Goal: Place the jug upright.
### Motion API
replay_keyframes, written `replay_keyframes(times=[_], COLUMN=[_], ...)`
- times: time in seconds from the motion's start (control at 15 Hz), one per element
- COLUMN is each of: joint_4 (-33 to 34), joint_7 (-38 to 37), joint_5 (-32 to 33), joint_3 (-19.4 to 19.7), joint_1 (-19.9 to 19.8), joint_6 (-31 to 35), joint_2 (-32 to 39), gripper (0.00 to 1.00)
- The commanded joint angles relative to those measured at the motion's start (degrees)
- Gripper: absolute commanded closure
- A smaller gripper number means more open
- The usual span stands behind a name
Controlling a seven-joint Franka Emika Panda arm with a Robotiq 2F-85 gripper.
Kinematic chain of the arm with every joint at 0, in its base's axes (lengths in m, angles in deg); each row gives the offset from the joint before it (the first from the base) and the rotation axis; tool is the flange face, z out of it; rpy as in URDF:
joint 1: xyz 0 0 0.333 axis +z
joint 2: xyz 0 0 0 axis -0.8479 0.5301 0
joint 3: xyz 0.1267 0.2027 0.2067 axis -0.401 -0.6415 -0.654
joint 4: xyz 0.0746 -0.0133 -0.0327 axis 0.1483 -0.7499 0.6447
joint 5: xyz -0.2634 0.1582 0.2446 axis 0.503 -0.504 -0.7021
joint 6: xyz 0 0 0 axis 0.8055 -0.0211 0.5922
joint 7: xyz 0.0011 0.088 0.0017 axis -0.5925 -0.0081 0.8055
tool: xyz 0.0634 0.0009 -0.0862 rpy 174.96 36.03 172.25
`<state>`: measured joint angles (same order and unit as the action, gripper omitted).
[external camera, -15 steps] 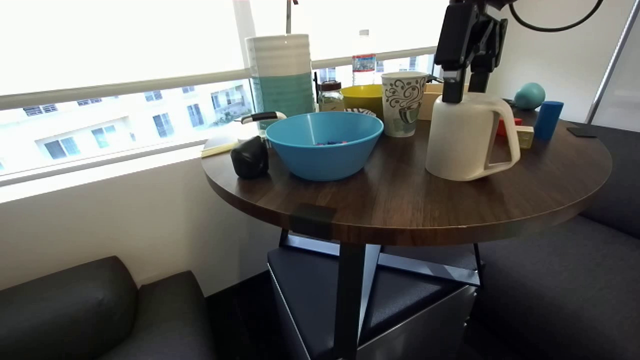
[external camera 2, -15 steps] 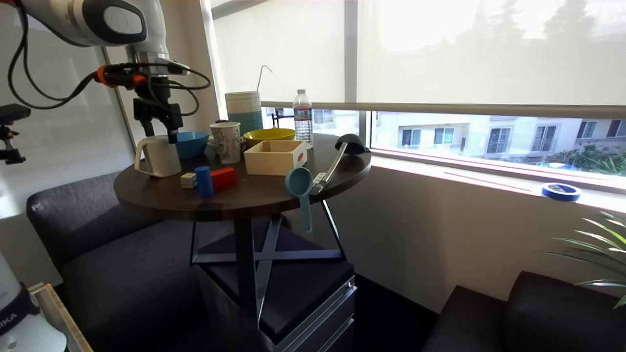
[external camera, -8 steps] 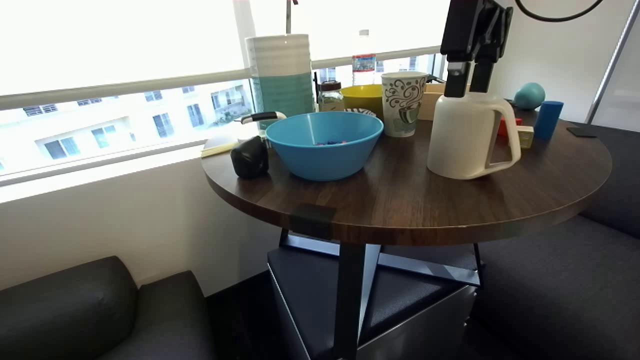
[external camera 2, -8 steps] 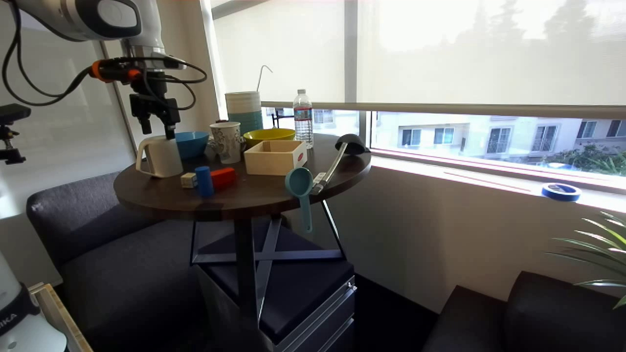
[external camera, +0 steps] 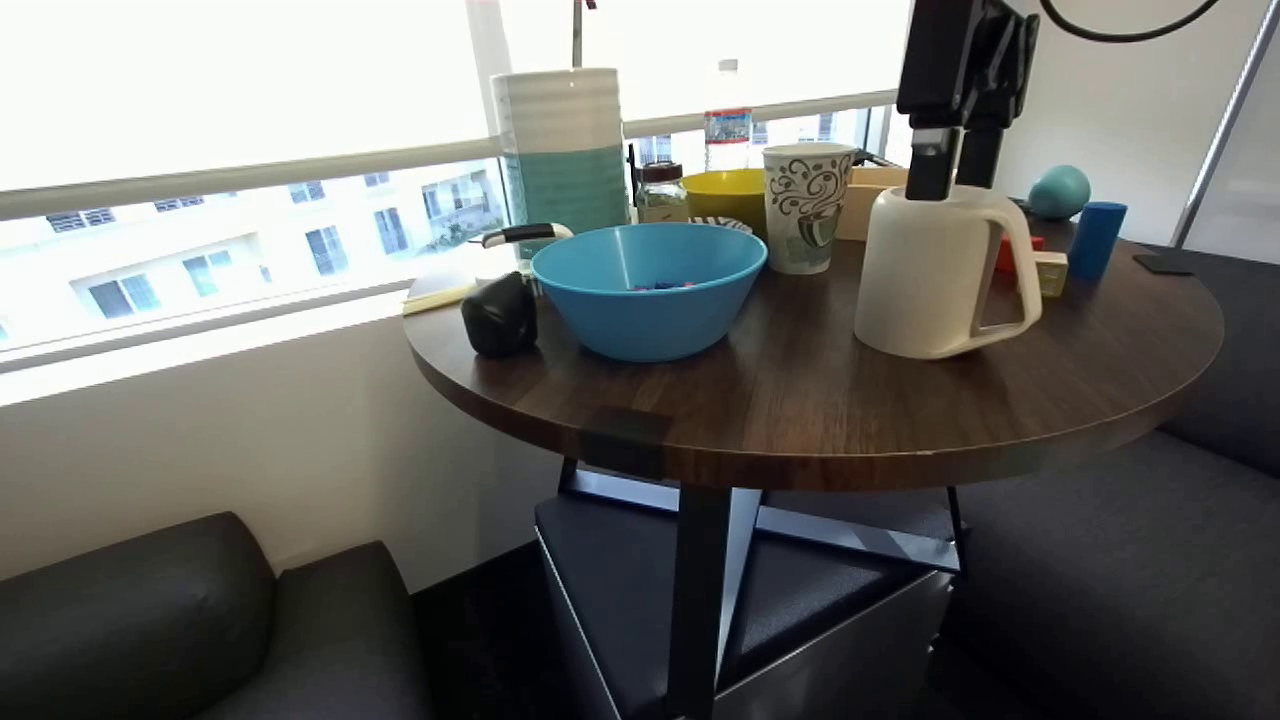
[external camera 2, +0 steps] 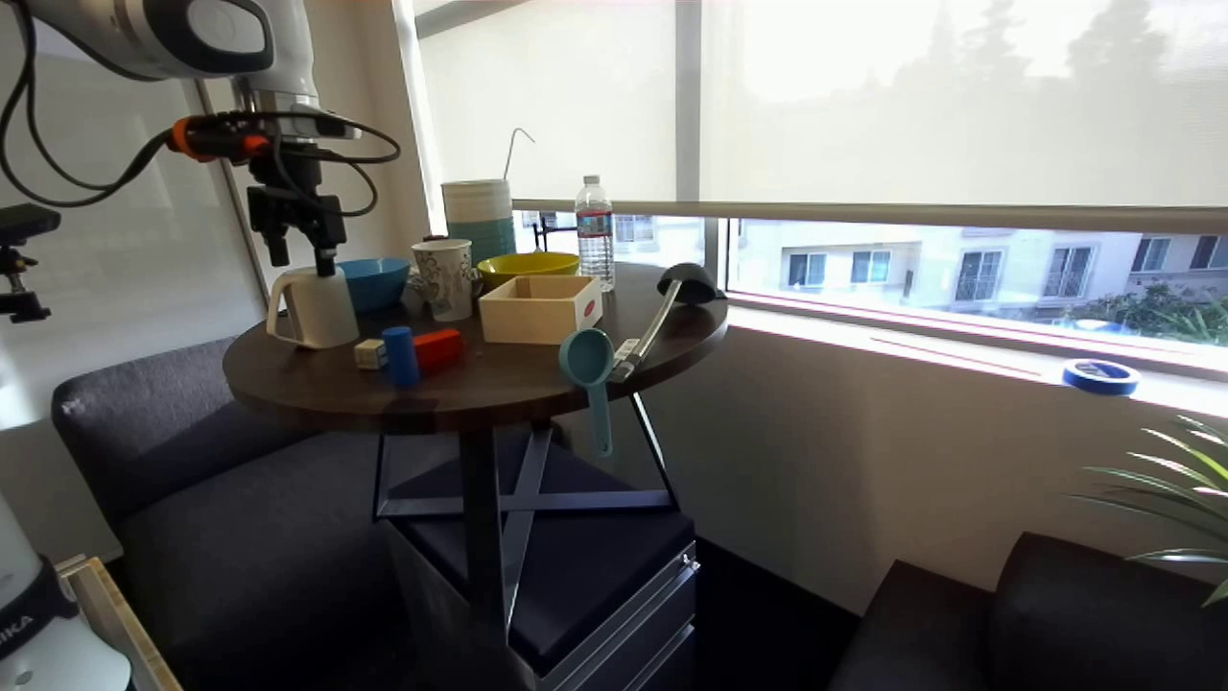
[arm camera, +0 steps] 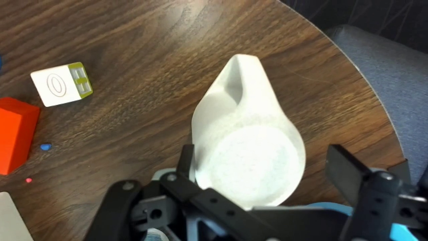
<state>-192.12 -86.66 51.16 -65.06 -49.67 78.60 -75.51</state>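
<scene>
The cream-white jug (external camera: 912, 280) stands on the round wooden table (external camera: 760, 410) with its closed base up and its mouth down. It also shows in an exterior view (external camera 2: 324, 309). In the wrist view its pale round base (arm camera: 250, 160) faces the camera, and its handle points away from the gripper. My gripper (external camera: 955, 188) is open and points down at the jug's top. In the wrist view the gripper (arm camera: 262, 162) has its left finger close against the jug's side, contact unclear. The right finger stands apart from it. The jug's mouth is hidden.
A blue bowl (external camera: 650, 300), a patterned paper cup (external camera: 805, 210) and a black object (external camera: 500, 315) stand near. A blue cylinder (external camera 2: 400, 355), red block (external camera 2: 437, 350), small pale block (external camera 2: 370, 354) and wooden box (external camera 2: 528, 317) also lie on the table.
My gripper has risen a little, then lowered slightly, and shifted sideways, right in one exterior view and left in the other. The jug has shifted very slightly and stays base up.
</scene>
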Motion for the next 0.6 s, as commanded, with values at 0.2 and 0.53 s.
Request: replay_keyframes(times=[0.2, 0.53], joint_4=[0.23, 0.05], joint_7=[-1.02, -1.06], joint_5=[1.47, 1.64], joint_3=[-1.16, -1.05], joint_1=[-0.35, -0.51], joint_6=[0.36, 0.6], joint_2=[0.69, 1.62], gripper=[0.0, 0.0])
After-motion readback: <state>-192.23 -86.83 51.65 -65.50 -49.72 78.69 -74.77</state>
